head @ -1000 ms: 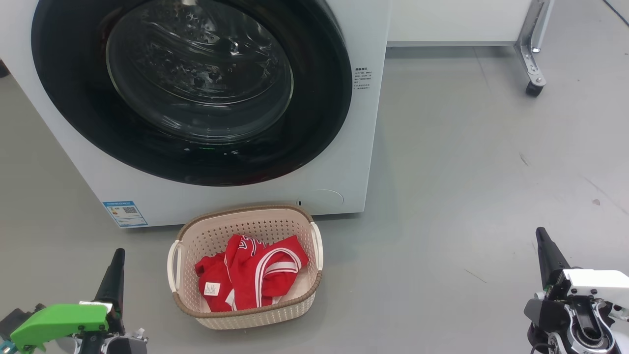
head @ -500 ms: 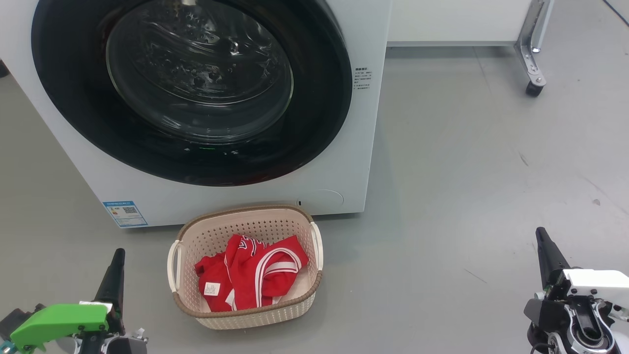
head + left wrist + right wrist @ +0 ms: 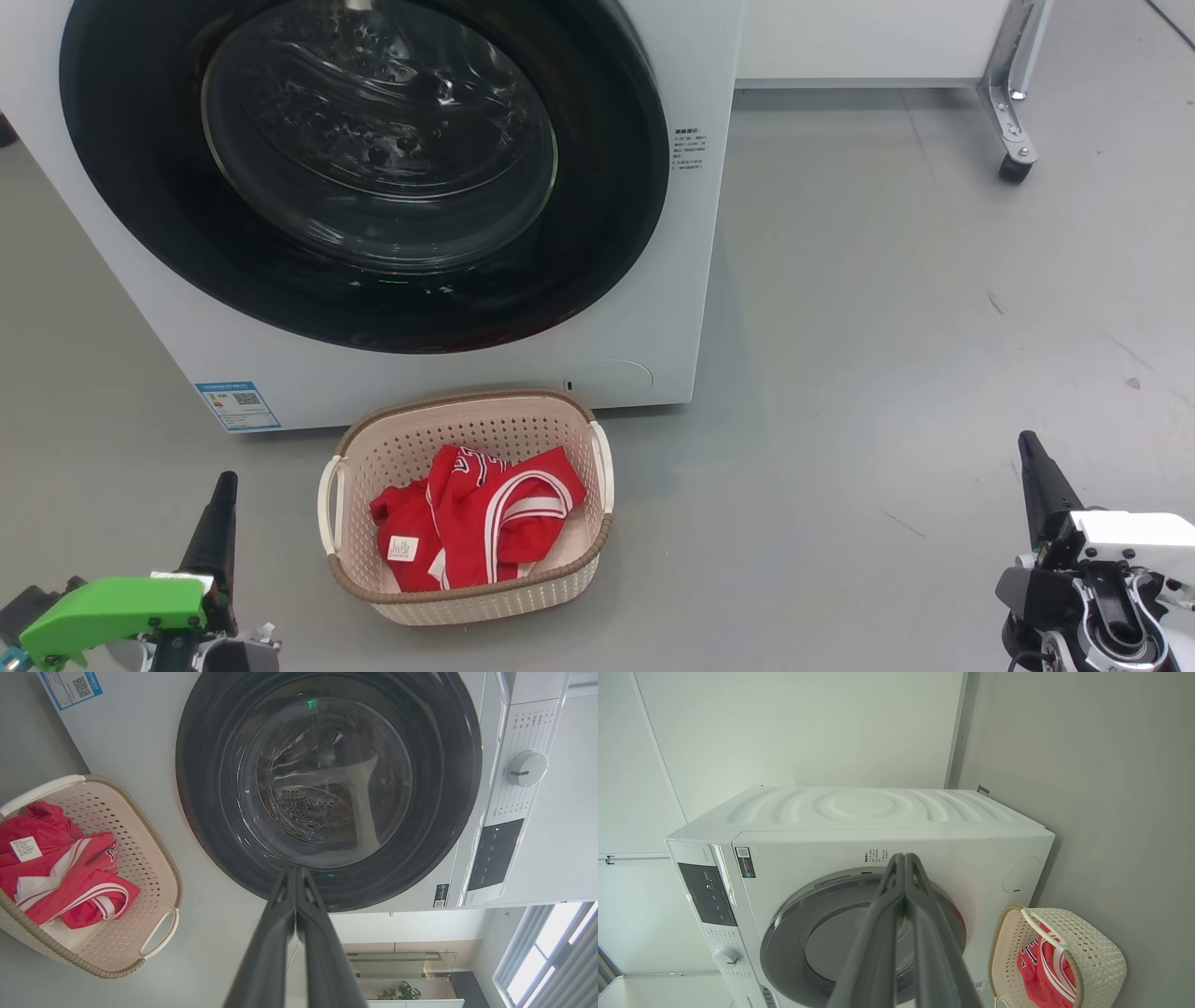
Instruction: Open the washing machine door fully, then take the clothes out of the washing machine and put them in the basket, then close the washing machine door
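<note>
2 tools sit near: the left gripper (image 3: 224, 483) and the right gripper (image 3: 1028, 442) each have fingers pressed together, empty. The red jersey (image 3: 476, 518) lies in the cream basket (image 3: 467, 397), just before the washing machine (image 3: 686, 280), whose door (image 3: 611, 187) sits flush.

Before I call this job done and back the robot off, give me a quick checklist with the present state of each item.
1. Washing machine door closed flush against the front of the washing machine: ok.
2. Door locked in place: cannot tell.
3. Clothes lie inside the basket, nothing hanging over its rim: ok.
4. Drum empty: no red seen through the door, but reflections hide part of it: cannot tell.
5. Left pincer shut, holding nothing, apart from basket and door: ok.
6. Right pincer shut, holding nothing, off to the right over the floor: ok.
</note>
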`<state>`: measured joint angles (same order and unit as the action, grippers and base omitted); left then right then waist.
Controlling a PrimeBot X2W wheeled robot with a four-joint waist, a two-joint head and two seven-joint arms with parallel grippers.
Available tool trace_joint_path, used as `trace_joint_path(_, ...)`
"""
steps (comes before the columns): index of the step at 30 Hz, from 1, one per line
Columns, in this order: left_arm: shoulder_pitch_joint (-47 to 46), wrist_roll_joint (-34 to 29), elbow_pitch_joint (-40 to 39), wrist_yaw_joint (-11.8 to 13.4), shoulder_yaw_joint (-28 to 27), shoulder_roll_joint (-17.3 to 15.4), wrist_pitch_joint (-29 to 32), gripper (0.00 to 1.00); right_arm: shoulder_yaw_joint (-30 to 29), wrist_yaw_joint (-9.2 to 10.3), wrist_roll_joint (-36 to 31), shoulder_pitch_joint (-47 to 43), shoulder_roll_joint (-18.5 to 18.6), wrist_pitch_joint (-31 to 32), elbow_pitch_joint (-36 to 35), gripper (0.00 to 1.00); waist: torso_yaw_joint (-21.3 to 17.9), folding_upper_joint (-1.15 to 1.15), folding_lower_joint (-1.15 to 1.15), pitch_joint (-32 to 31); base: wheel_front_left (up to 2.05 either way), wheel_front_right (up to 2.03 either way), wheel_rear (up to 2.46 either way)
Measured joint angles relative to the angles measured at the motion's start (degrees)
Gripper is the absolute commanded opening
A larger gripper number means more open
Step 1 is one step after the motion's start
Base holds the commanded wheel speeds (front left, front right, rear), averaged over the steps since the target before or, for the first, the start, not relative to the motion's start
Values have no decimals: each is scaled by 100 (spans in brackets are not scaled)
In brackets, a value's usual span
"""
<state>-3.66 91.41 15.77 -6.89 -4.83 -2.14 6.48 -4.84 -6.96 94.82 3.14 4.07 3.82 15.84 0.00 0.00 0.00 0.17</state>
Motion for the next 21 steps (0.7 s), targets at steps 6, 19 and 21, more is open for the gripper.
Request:
trace_joint_path(6,0,0,0,0,0,0,0,0,-4,0,-1,0,-1,0,-1,0,0,0,0,0,0,0,0)
trace_joint_path(19,0,0,0,0,0,0,0,0,-11,0,-8,0,-4,0,-1,0,0,0,0,0,0,0,0)
trace_joint_path(21,0,0,0,0,0,0,0,0,-12,0,-8,0,-4,0,-1,0,0,0,0,0,0,0,0)
